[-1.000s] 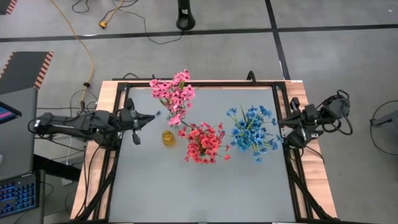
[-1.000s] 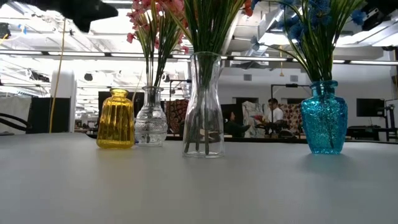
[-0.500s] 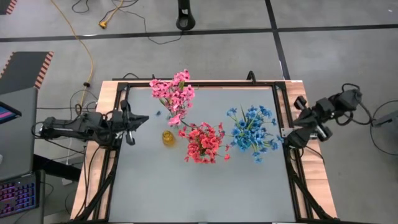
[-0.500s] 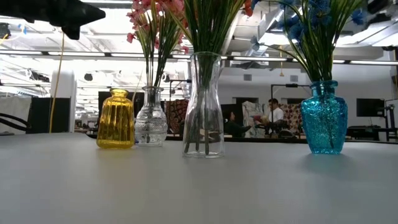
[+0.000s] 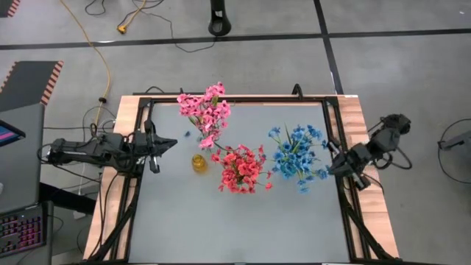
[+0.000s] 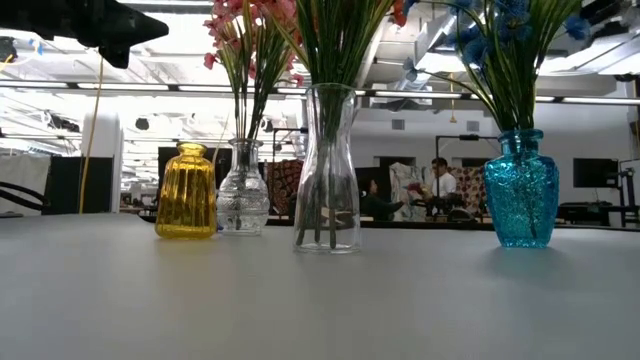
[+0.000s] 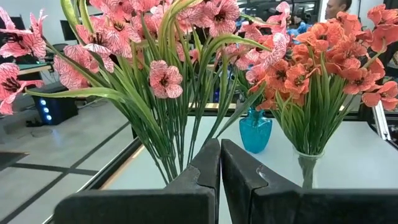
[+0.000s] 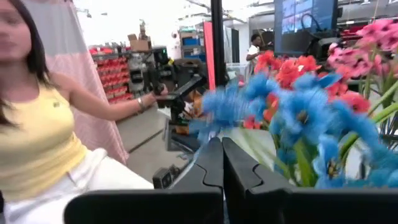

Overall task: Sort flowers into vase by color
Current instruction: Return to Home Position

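The pink flowers (image 5: 206,110) stand in a small clear vase (image 6: 243,188) toward the worktop's (image 5: 235,221) far-left corner. The coral-red flowers (image 5: 243,168) fill a taller clear vase (image 6: 327,170) near the middle. The blue flowers (image 5: 298,156) rise from a blue vase (image 6: 521,190) beside them, closer to the right edge. A yellow vase (image 5: 199,163) sits just beside the coral-red spray, on the side toward the left edge. Each colour has its own vase, and no stems lie on the worktop. The left gripper (image 5: 171,140) hovers over the left edge, raised off the surface and pointing in toward the pink blossoms; its wrist view shows the two dark fingers (image 7: 205,163) pressed together on nothing. The right gripper (image 5: 330,167) hangs at the right edge, just beside the blue blossoms – its fingers (image 8: 209,158) likewise meet with no gap. Beyond the table, the right wrist view takes in a person (image 8: 37,124) in a yellow top.
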You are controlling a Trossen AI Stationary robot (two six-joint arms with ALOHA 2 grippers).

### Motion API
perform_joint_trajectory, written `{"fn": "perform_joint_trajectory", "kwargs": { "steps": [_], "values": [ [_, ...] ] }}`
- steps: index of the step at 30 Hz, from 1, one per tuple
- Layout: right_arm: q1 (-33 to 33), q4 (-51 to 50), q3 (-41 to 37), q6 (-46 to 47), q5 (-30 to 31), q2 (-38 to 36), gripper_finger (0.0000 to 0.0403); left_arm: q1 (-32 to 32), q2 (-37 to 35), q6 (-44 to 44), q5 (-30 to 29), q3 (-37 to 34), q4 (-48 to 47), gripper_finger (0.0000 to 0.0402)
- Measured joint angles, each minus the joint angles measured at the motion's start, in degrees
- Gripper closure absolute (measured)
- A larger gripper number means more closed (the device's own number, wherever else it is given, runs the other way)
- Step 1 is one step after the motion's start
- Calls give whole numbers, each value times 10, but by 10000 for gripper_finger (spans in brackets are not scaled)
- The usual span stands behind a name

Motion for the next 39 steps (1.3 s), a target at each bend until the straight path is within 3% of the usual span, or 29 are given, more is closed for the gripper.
{"fn": "perform_joint_trajectory", "kwargs": {
  "steps": [7, 16, 23, 30, 39],
  "values": [
    [0, 46, -41, -31, 0, 1, 375, 0, 0, -2, 14, 0, 0, 400],
    [-1, 135, -83, -164, 16, 2, 377, 0, 0, -2, 19, 0, 0, 400],
    [-39, 196, -128, -181, 16, 2, 383, 0, 0, -2, 19, 0, 0, 400],
    [-112, 172, -135, -171, -10, -5, 381, 0, 0, -2, 19, 0, 0, 400],
    [-158, 45, -133, -86, -29, -56, 381, 0, 0, -1, 18, 0, -6, 400]
  ]
}}
